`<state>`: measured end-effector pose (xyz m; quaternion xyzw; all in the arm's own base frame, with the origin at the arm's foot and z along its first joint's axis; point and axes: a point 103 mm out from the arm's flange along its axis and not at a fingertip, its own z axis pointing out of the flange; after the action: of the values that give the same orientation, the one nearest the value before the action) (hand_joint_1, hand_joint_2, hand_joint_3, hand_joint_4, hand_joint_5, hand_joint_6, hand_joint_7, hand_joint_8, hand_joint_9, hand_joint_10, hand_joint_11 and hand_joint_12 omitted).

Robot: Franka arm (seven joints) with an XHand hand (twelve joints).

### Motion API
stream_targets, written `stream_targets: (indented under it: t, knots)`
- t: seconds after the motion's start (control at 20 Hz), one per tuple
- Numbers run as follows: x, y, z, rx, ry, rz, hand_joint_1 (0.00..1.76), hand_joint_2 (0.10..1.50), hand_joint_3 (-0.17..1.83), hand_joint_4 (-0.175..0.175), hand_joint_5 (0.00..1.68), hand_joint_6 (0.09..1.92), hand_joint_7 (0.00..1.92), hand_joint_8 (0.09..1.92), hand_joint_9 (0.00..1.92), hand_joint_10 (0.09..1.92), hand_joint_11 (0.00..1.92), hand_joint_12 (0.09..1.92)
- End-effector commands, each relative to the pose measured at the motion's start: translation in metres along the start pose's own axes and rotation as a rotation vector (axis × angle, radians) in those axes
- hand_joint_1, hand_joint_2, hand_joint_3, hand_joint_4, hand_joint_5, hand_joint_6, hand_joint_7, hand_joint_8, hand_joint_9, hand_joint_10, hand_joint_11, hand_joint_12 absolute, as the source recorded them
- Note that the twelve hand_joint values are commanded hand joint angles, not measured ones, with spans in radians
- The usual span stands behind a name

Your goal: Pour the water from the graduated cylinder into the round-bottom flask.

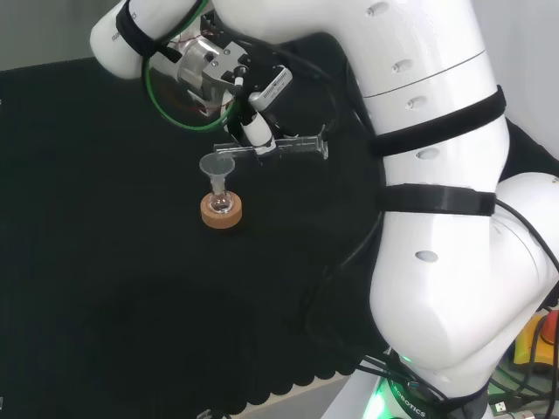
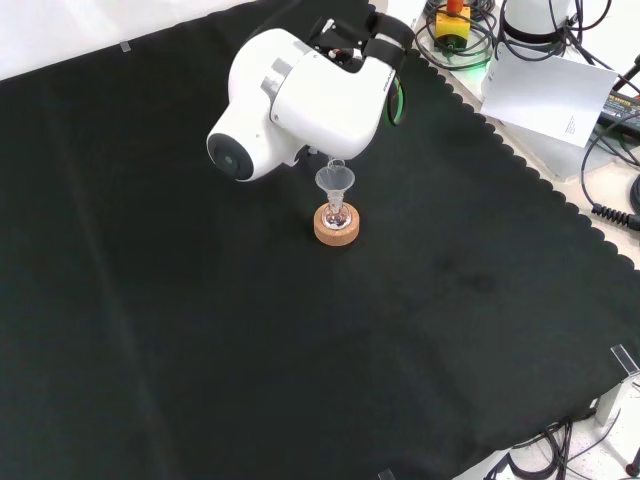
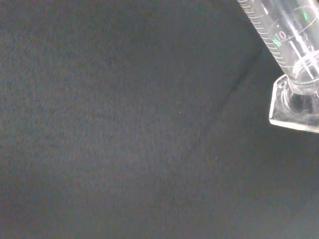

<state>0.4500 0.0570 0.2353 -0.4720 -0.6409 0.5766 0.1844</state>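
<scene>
A small round-bottom flask point(image 1: 222, 203) sits on a cork ring point(image 1: 221, 214) with a clear funnel point(image 1: 217, 167) in its neck. My hand point(image 1: 249, 122) is shut on the clear graduated cylinder point(image 1: 293, 147), which lies nearly level above the cloth, its mouth end over the funnel's rim and its foot to the right in the head view. In the front view the funnel point(image 2: 335, 182), flask point(image 2: 337, 214) and cork ring point(image 2: 337, 227) stand just below the arm's white link. In the wrist view the cylinder's scale point(image 3: 279, 30) and foot point(image 3: 295, 107) are close.
Black cloth point(image 2: 200, 330) covers the bench around the flask. The arm's white links point(image 1: 437, 201) stand at the right of the head view. Cables and a white box point(image 2: 545, 85) lie beyond the cloth's scalloped edge in the front view.
</scene>
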Motion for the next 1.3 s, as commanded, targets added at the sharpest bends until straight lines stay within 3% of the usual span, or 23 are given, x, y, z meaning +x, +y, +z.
stream_targets:
  t: [0.05, 0.45, 0.95, 1.3]
  knots:
    - [-0.004, -0.007, -0.001, -0.071, 0.018, -0.021, 1.25, 1.14, 0.00, -0.175, 0.93, 1.08, 0.96, 1.07, 1.44, 0.09, 1.21, 0.77]
    - [-0.012, -0.017, 0.003, -0.135, 0.053, -0.067, 1.25, 1.14, 0.00, -0.175, 0.93, 1.08, 0.96, 1.06, 1.44, 0.09, 1.21, 0.77]
    - [-0.029, -0.014, 0.015, -0.284, 0.151, -0.162, 1.25, 1.14, 0.00, -0.175, 0.93, 1.08, 0.96, 1.07, 1.44, 0.09, 1.21, 0.77]
    - [-0.034, -0.011, 0.021, -0.359, 0.182, -0.205, 1.25, 1.14, 0.00, -0.175, 0.93, 1.08, 0.96, 1.07, 1.44, 0.09, 1.21, 0.77]
